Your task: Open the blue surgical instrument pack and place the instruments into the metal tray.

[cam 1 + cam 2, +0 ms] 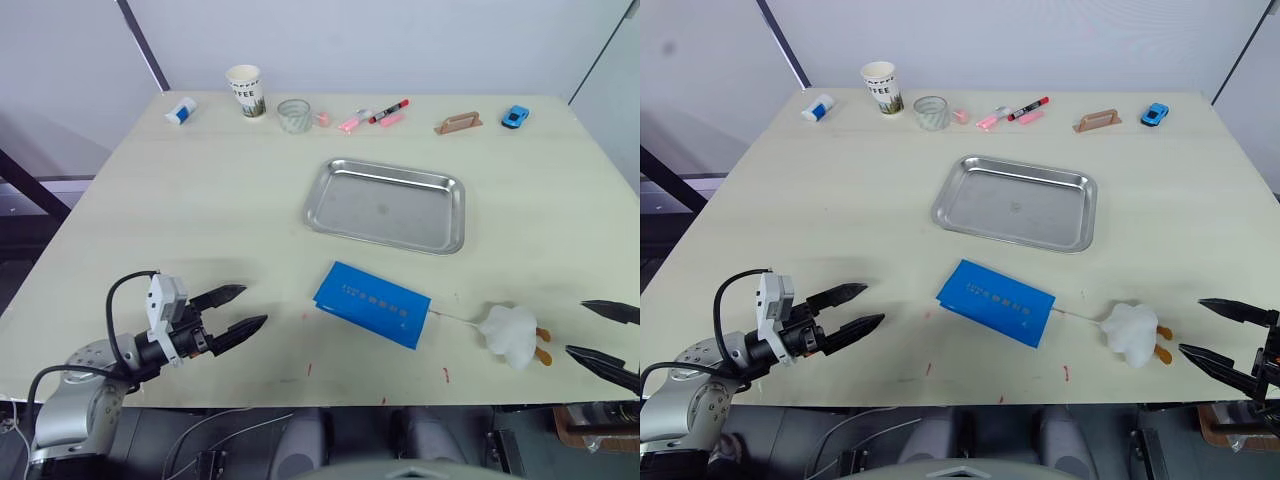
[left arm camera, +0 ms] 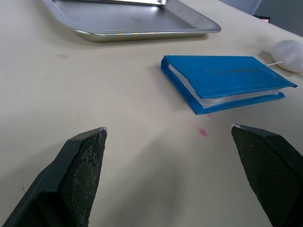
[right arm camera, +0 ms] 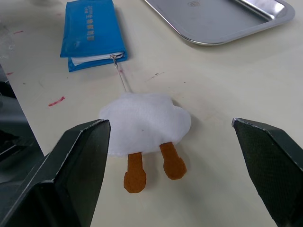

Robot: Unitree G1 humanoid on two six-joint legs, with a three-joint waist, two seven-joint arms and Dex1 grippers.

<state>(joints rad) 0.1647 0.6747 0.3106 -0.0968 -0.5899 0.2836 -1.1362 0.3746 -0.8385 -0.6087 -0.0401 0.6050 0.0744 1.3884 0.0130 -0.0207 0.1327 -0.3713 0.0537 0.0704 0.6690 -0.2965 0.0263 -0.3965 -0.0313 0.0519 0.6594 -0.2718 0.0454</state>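
Pack: you see the blue surgical instrument pack (image 1: pixel 373 304) lying closed and flat near the tabletop's (image 1: pixel 200 210) front edge, about midway along it.
Tray: the metal tray (image 1: pixel 386 203) sits behind the pack, toward the tabletop's middle, holding nothing.
Left gripper (image 1: pixel 240 308): fingers apart, gripping nothing, near the front left corner.
Right gripper (image 1: pixel 603 332): fingers apart, gripping nothing, at the front right edge, near a white plush toy (image 1: pixel 511 333).
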